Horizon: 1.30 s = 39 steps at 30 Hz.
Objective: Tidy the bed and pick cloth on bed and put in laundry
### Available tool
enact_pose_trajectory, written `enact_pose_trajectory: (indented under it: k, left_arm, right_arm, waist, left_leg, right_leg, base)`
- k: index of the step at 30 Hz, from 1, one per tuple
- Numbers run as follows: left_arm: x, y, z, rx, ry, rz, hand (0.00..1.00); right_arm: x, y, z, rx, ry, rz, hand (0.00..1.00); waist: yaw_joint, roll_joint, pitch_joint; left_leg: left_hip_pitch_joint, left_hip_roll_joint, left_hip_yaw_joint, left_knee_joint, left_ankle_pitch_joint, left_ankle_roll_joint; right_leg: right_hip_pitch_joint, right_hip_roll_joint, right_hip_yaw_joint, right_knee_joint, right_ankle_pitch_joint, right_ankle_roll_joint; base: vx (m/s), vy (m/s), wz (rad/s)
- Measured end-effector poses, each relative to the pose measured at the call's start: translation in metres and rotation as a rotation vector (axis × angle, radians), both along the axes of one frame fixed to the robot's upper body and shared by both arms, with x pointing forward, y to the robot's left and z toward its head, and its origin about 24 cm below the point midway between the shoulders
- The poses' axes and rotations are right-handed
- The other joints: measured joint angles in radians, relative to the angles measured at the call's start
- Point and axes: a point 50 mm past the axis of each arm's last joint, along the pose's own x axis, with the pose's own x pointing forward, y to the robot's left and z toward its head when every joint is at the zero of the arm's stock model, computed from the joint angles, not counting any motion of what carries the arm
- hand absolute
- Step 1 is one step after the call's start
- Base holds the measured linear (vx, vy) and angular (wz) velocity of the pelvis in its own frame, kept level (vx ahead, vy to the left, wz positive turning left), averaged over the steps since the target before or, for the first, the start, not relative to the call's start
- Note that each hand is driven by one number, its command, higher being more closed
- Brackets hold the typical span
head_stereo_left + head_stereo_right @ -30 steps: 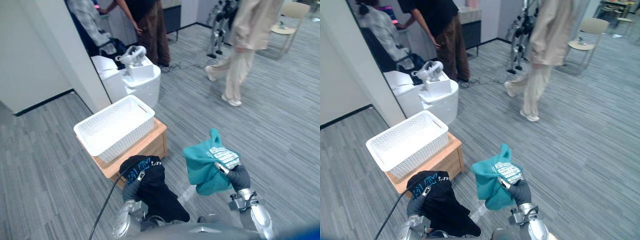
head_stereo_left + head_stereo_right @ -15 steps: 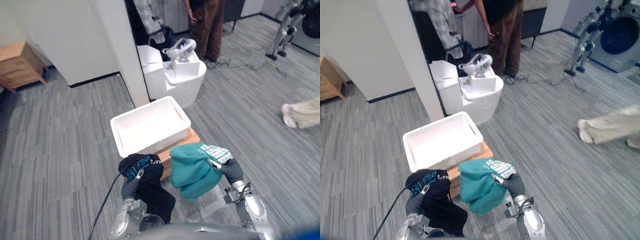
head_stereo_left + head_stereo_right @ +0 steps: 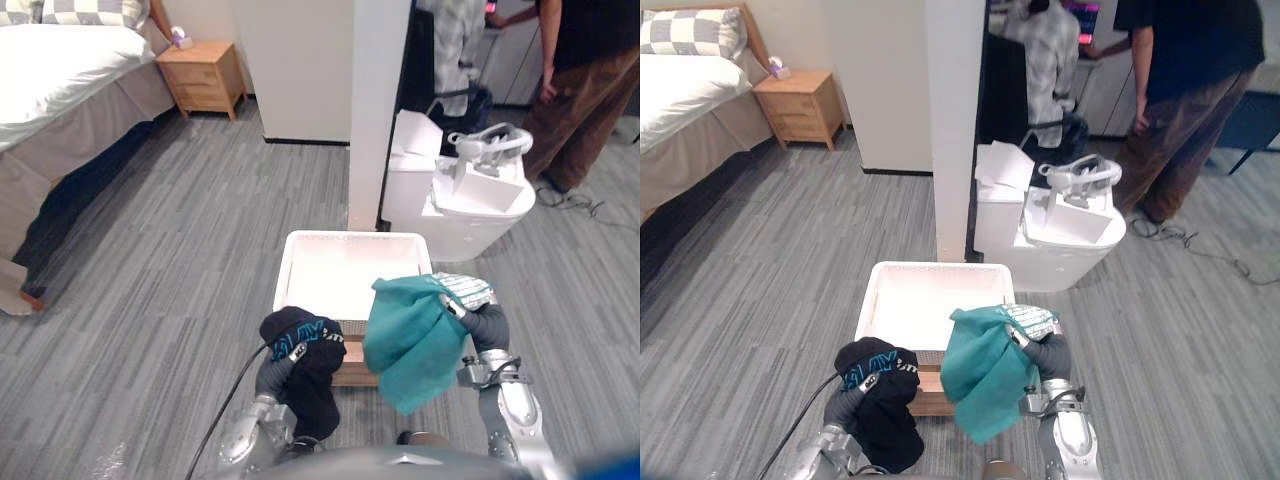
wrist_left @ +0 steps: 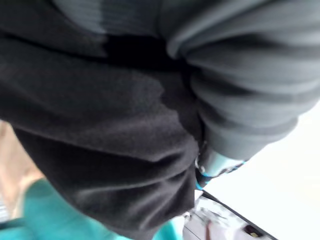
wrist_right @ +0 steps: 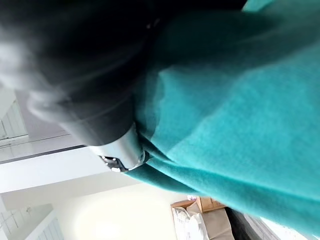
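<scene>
My left hand (image 3: 276,372) is shut on a black cloth with blue print (image 3: 303,365) that hangs in front of the white laundry basket (image 3: 352,268). My right hand (image 3: 483,325) is shut on a teal cloth (image 3: 412,338), which hangs over the basket's near right corner. The basket sits on a low wooden stand (image 3: 352,372) on the grey floor. In the left wrist view the black cloth (image 4: 100,140) bunches against the hand's cover. Close up in the right wrist view, the teal cloth (image 5: 235,115) drapes past the hand. The bed (image 3: 55,80) with a checked pillow stands at the far left.
A white pillar (image 3: 378,100) rises just behind the basket. A white round unit (image 3: 462,200) holding a headset stands to its right. A wooden nightstand (image 3: 200,75) is beside the bed. One person sits and another stands at the back right.
The camera has swung left, so the bed and nightstand now show and the basket lies straight ahead. Both hands still hold their cloths, the teal one now over the basket's corner.
</scene>
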Motion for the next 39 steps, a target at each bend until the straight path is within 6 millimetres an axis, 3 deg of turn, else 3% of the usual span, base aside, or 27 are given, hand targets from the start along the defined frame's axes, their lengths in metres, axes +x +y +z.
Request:
enact_pose_trajectory:
  k: [6,9,10,14,18,20,23,27,29,35,39]
  left_arm:
    - [0.011,0.003,0.008,0.018,-0.052,-0.004,1.0]
    - [0.012,0.004,0.009,0.011,-0.056,0.005,1.0]
    - [0.022,-0.011,0.018,-0.055,-0.102,-0.013,1.0]
    - [0.022,-0.017,0.018,-0.07,-0.103,-0.022,1.0]
    - [0.022,-0.019,0.017,-0.069,-0.1,-0.037,1.0]
    - [0.021,-0.019,0.017,-0.06,-0.097,-0.049,1.0]
    - [0.02,-0.018,0.015,-0.055,-0.084,-0.054,1.0]
    - [0.016,-0.019,0.008,-0.048,-0.036,-0.079,1.0]
    - [0.013,-0.016,0.003,-0.035,-0.01,-0.091,1.0]
    - [0.012,-0.01,0.002,-0.002,-0.007,-0.148,1.0]
    - [0.029,0.0,0.011,0.027,-0.067,-0.166,1.0]
  right_arm:
    - [0.003,0.008,0.004,0.019,-0.018,0.016,1.0]
    - [0.005,0.011,0.013,0.014,-0.061,0.029,1.0]
    - [0.027,0.014,0.065,-0.077,-0.296,0.153,1.0]
    - [0.03,0.015,0.067,-0.091,-0.295,0.169,1.0]
    - [0.065,0.02,0.113,-0.187,-0.424,0.246,1.0]
    - [0.072,0.024,0.12,-0.189,-0.43,0.261,1.0]
    - [0.079,0.037,0.113,-0.188,-0.384,0.306,1.0]
    - [0.099,0.045,0.083,-0.251,-0.21,0.312,1.0]
    - [0.108,0.051,0.079,-0.283,-0.174,0.313,1.0]
    - [0.135,0.055,0.089,-0.323,-0.159,0.247,1.0]
    - [0.156,0.06,0.096,-0.324,-0.133,0.185,1.0]
  waist:
    - [0.003,-0.025,-0.004]
    - [0.005,-0.024,-0.003]
    - [0.015,-0.004,0.002]
    - [0.019,0.007,-0.005]
    - [0.02,-0.02,-0.036]
    - [0.034,-0.034,-0.049]
    - [0.048,-0.035,-0.057]
    - [0.058,-0.03,-0.058]
    - [0.06,-0.031,-0.058]
    - [0.088,-0.044,-0.045]
    - [0.12,-0.069,0.026]
  left_leg:
    - [0.037,-0.01,0.048,-0.045,0.002,0.001]
    - [0.033,-0.019,0.068,-0.016,0.001,0.002]
    - [0.021,-0.025,0.065,-0.004,0.016,0.025]
    - [0.023,-0.028,0.067,-0.046,0.02,0.03]
    - [0.037,-0.049,0.043,-0.12,0.061,0.03]
    - [0.032,-0.048,0.03,-0.122,0.074,0.028]
    - [0.021,-0.052,0.008,-0.122,0.084,0.027]
    - [0.017,-0.06,-0.016,-0.13,0.1,0.03]
    - [0.01,-0.06,-0.031,-0.146,0.113,0.031]
    - [-0.02,-0.059,-0.084,-0.162,0.145,0.028]
    - [-0.069,-0.053,-0.114,-0.172,0.175,0.022]
  right_leg:
    - [0.049,0.006,0.015,-0.1,0.03,0.003]
    - [0.076,-0.007,0.038,-0.159,0.058,0.015]
    - [0.11,-0.005,0.03,-0.239,0.112,0.013]
    - [0.115,-0.004,0.013,-0.272,0.135,0.007]
    - [0.135,-0.017,-0.022,-0.314,0.157,0.009]
    - [0.136,-0.017,-0.041,-0.313,0.164,0.017]
    - [0.135,-0.022,-0.063,-0.313,0.167,0.017]
    - [0.146,-0.031,-0.091,-0.313,0.168,0.016]
    - [0.146,-0.032,-0.107,-0.313,0.169,0.015]
    - [0.144,-0.03,-0.161,-0.313,0.174,0.009]
    - [0.112,-0.023,-0.189,-0.313,0.188,-0.005]
  base:
    - [0.07,0.042,-0.14]
    - [-0.03,0.033,-0.1]
    - [-0.17,-0.003,0.0]
    - [-0.13,-0.015,0.03]
    - [-0.08,-0.021,0.24]
    - [-0.01,-0.03,0.26]
    - [0.01,-0.024,0.24]
    - [-0.03,-0.006,0.2]
    - [-0.07,-0.027,0.21]
    - [-0.07,-0.033,0.29]
    - [-0.1,-0.04,0.23]
